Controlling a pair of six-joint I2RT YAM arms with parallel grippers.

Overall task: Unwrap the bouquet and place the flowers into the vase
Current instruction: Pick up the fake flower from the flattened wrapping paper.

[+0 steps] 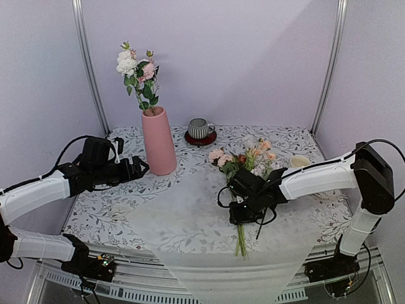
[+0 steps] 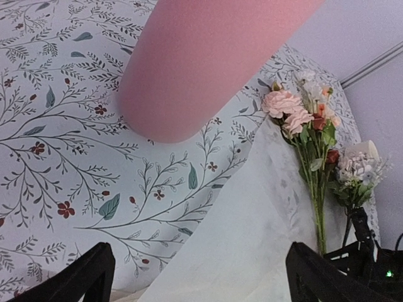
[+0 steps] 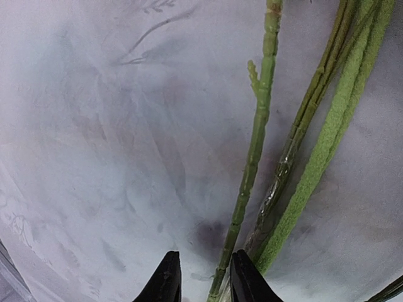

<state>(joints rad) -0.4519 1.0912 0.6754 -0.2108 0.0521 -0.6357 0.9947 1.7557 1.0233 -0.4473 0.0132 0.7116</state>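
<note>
Wrapping paper (image 1: 190,221) lies unfolded and flat across the near middle of the table (image 1: 95,215), one corner hanging over the front edge. The flowers (image 1: 243,161) rest on its right half. Their pink, peach and white blooms point toward the back wall, and their green stems run toward the near edge. The vase (image 1: 158,142), a tall pink cylinder, stands upright on the patterned cloth at back left, just off the paper. It holds a leafy spray with white and pink blooms (image 1: 136,66) rising well above its slanted rim. To the right of the vase, a grey striped mug (image 1: 200,128) sits on a red saucer (image 1: 200,139). A cream mug (image 1: 299,162) stands beside the flower heads at far right. The left end effector (image 1: 140,168) hovers beside the vase with its fingers spread wide and nothing between them. Its wrist view shows the vase (image 2: 208,56) close ahead, the bare table (image 2: 63,157) below and the paper (image 2: 252,233) running off to the right. The flowers (image 2: 302,119) appear there on the paper. The right end effector (image 1: 242,216) reaches down over the middle of the stems. In its wrist view the right end effector (image 3: 204,277) has its fingers (image 3: 167,280) drawn close together, with one thin green stem (image 3: 255,145) running between the tips. The other stems lie just to the right on the paper (image 3: 94,126). That stem is not yet pinched.
</note>
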